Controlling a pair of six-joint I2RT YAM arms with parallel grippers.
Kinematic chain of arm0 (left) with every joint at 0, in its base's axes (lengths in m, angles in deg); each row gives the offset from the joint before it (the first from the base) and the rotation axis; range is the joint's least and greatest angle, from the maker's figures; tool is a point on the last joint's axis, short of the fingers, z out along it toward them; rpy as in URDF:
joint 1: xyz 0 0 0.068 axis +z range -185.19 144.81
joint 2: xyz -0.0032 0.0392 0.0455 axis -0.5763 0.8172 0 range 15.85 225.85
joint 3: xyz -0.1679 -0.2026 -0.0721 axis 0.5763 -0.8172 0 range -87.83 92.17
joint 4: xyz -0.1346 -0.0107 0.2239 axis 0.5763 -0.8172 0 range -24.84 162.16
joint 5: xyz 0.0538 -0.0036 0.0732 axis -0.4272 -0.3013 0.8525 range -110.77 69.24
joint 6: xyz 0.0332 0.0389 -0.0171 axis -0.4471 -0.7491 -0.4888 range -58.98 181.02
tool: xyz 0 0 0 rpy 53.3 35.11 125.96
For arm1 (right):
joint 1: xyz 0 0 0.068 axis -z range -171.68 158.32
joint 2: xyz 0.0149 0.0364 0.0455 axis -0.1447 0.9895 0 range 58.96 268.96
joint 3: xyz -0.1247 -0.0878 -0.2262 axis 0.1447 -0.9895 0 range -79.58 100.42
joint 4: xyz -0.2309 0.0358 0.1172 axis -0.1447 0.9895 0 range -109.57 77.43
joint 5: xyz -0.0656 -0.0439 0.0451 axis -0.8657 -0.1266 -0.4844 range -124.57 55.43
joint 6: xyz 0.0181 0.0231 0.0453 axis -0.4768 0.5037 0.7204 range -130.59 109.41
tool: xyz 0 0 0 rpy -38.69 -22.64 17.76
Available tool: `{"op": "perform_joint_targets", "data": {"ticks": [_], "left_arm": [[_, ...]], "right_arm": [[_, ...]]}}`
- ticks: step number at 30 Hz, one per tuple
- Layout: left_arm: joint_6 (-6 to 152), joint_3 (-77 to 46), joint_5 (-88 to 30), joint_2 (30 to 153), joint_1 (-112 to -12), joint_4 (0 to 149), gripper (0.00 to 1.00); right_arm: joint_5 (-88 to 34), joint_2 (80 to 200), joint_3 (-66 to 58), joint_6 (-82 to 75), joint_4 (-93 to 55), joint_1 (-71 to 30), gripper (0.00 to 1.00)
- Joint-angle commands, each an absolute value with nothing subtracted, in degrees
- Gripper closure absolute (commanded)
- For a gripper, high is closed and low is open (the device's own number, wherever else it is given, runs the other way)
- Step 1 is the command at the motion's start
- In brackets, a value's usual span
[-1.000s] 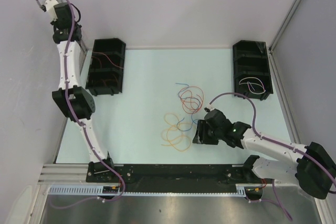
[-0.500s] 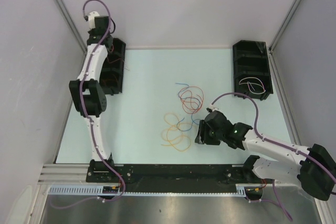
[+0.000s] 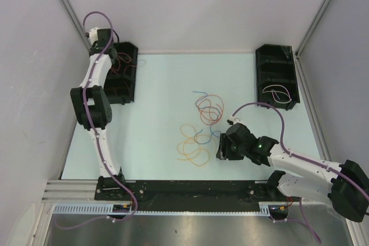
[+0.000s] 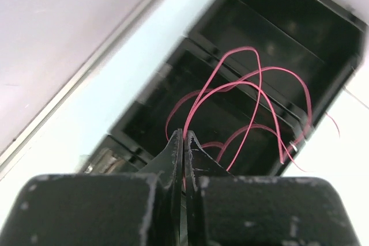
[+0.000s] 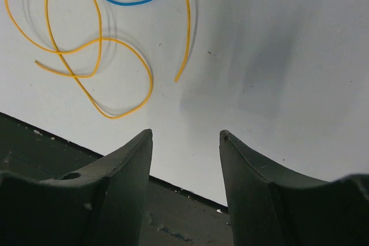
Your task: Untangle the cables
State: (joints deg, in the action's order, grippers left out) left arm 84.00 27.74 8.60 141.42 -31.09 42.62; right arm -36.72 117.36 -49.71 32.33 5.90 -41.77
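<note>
Red thin wire (image 4: 248, 48) pinched in my left hand (image 4: 183, 142), jaws fully closed, loops hanging over left black compartmented tray (image 3: 131, 93).
Risk: springy loops stand above tray walls; may spill over rim on release, or cling to my fingertips.
Tray interior shows reddish strands; which compartment, cannot tell.
Right black tray (image 3: 275, 50): white-grey loop (image 3: 275, 89) with dark strand, nearest compartment.
My right hand (image 5: 185, 132) open, empty, above pale worktop (image 3: 155, 84), near orange wire (image 5: 188, 21) and blue wire (image 5: 130, 1).
Risk: closing on a crossing drags both, retightens tangle.

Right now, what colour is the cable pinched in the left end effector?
The cable is red, clearest in the left wrist view.
</note>
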Motion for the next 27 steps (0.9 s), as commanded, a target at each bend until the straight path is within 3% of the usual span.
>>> {"op": "perform_joint_targets", "data": {"ticks": [1,8,9,11,16,17,18,21,27], "left_arm": [[89.05,31.26,4.65,141.96,-27.11,39.55,1.00],[88.97,39.08,-2.13,148.64,-25.70,35.77,1.00],[88.79,39.35,-2.57,149.08,-25.61,35.59,0.90],[87.83,37.77,-5.55,148.83,-25.52,37.43,0.83],[88.09,33.72,-6.18,146.45,-25.52,40.43,0.80],[88.00,33.81,-5.22,146.45,-25.52,40.25,0.74],[88.00,34.16,-4.60,146.54,-25.52,39.73,0.57],[88.70,35.13,-3.98,145.93,-25.52,38.58,0.29],[87.30,31.62,-4.68,140.13,-27.10,44.19,0.21]], "right_arm": [[-38.26,115.83,-50.40,30.37,5.74,-42.04,0.45],[-37.47,117.41,-50.66,30.45,3.98,-42.04,0.45],[-37.29,117.59,-50.58,30.63,3.81,-42.04,0.45],[-37.38,117.85,-50.66,30.72,3.72,-42.04,0.45],[-37.29,118.46,-50.58,30.98,3.45,-42.04,0.45],[-37.20,118.38,-50.58,31.24,3.37,-42.04,0.45],[-37.03,118.64,-50.58,31.25,3.19,-42.04,0.45],[-36.68,118.99,-50.58,31.60,2.75,-42.04,0.45],[-36.32,119.34,-50.49,31.95,2.40,-42.04,0.45]]}}
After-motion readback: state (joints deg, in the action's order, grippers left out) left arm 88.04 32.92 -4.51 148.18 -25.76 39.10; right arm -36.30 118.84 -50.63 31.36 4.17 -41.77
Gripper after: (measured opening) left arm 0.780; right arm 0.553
